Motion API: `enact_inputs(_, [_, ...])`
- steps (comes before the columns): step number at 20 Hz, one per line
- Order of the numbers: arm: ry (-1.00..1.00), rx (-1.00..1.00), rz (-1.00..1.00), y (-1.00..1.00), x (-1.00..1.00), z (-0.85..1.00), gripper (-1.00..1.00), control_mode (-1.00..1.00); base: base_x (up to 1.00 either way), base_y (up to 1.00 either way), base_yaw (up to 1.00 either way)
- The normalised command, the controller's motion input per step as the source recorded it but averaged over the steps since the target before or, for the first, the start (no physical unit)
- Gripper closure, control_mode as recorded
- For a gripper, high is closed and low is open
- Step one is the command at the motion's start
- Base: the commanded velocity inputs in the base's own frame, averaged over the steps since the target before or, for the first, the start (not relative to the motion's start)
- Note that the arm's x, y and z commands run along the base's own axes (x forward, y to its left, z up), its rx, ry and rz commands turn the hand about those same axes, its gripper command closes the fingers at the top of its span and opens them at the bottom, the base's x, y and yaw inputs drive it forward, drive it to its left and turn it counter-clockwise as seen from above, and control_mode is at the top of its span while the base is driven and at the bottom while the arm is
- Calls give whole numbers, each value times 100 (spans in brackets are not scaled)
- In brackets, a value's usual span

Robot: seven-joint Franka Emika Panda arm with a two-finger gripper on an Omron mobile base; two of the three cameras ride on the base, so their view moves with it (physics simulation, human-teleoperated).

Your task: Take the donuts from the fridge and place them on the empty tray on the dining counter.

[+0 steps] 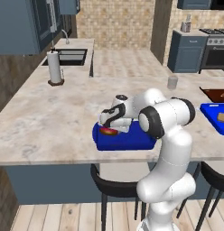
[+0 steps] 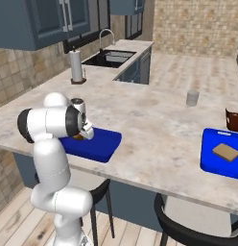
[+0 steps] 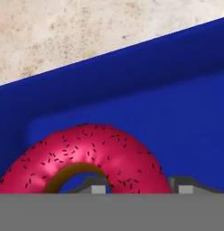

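1. The pink donut [image 3: 86, 158] is low inside the blue tray [image 1: 132, 142], near the tray's left end, in the gripper [image 3: 138, 185].
2. The jaws pinch the pink donut's ring, one finger tip in its hole.
3. It looks almost put down; letting go is left.
4. The donut is round, shiny, with dark sprinkles. The tray is smooth, with a low rim, on the speckled stone counter [image 1: 50, 117].
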Motion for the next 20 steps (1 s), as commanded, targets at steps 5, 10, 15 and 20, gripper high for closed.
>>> enact_inputs(5, [13, 0, 0, 26, 7, -33, -100, -100, 0, 0, 0])
enact_inputs(10, [0, 0, 0, 7, -42, 0, -100, -100, 0, 0, 0])
enact_inputs(15, [0, 0, 0, -26, -34, 0, -100, -100, 0, 0, 0])
enact_inputs(20, [-8, 3, 3, -16, -21, 64, -100, -100, 0, 0, 0])
